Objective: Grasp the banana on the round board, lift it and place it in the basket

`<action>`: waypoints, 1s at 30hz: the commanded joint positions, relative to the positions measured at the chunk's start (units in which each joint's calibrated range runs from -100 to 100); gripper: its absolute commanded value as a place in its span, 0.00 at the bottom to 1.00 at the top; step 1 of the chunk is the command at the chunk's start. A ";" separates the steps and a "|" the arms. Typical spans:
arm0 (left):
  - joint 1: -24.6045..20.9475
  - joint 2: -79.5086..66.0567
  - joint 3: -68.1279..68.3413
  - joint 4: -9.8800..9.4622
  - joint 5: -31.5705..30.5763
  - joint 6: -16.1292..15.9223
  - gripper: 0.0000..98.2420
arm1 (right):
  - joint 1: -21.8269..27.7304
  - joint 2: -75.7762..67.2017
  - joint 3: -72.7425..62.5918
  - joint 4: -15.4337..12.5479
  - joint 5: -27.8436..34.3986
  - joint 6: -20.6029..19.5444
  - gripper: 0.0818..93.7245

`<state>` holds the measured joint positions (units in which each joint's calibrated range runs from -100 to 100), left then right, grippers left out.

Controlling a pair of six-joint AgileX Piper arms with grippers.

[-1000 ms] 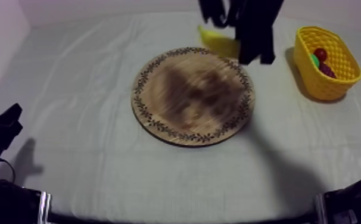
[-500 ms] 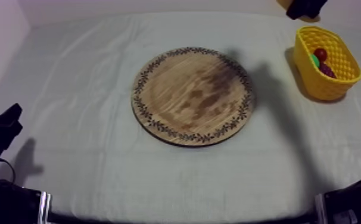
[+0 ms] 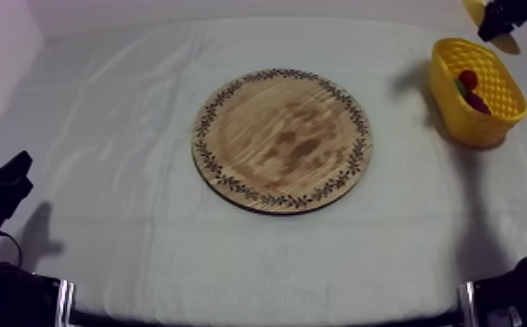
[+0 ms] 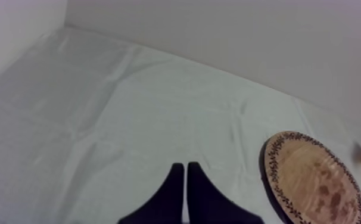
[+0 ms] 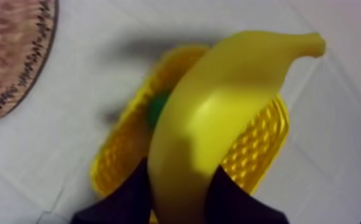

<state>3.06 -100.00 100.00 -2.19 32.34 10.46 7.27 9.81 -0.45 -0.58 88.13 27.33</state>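
The wooden board (image 3: 282,139) lies at the table (image 3: 102,96) centre. The basket (image 3: 484,117) stands right of it, near the far right corner, with toy fruit (image 3: 468,79) in it. The right hand (image 3: 500,17) holds the banana (image 5: 218,113) over the basket. The left hand (image 4: 186,171) sits at the near left corner.

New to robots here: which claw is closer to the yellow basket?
Right. The right claw, shut on the banana, hangs over the yellow basket; the left claw sits across the wooden board, far off.
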 commanded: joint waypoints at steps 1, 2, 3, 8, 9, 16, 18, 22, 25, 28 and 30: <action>0.01 0.00 0.00 0.02 0.00 0.02 0.00 | 0.68 0.95 0.67 0.66 -1.63 -0.13 0.12; 0.01 0.00 0.00 0.02 0.00 0.02 0.00 | 0.82 1.42 0.99 0.99 -2.27 -0.29 0.13; 0.01 0.00 0.00 0.02 0.00 0.02 0.00 | 0.92 1.87 1.24 1.30 -2.82 -0.48 0.14; 0.01 0.00 0.00 0.02 0.00 0.02 0.00 | 1.57 3.23 1.56 2.05 -5.17 -2.05 0.36; 0.01 0.00 0.00 0.02 0.00 0.02 0.00 | 1.81 3.34 1.55 2.07 -5.53 -2.29 0.43; 0.01 0.00 0.00 0.02 0.00 0.02 0.00 | 2.94 1.33 2.82 1.57 -6.78 -2.20 0.65; 0.01 0.00 0.00 0.02 0.00 0.02 0.00 | 2.90 -0.36 3.28 1.19 -6.70 -2.19 0.66; 0.01 0.00 0.00 0.02 0.00 0.02 0.00 | 2.60 -5.52 3.50 -0.55 -6.14 -2.12 0.64; 0.01 0.00 0.00 0.02 0.00 0.02 0.00 | 1.87 -10.45 3.51 -2.01 -5.72 -2.75 0.61; 0.01 0.00 0.00 0.02 0.00 0.02 0.00 | 1.13 -16.05 3.98 -3.84 -6.20 -3.86 0.55; 0.01 0.00 0.00 0.02 0.00 0.02 0.00 | 0.95 -20.07 5.28 -5.60 -7.51 -4.18 0.49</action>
<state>3.06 -100.00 100.00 -2.19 32.34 10.46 8.22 -5.39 3.99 -5.14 81.83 23.37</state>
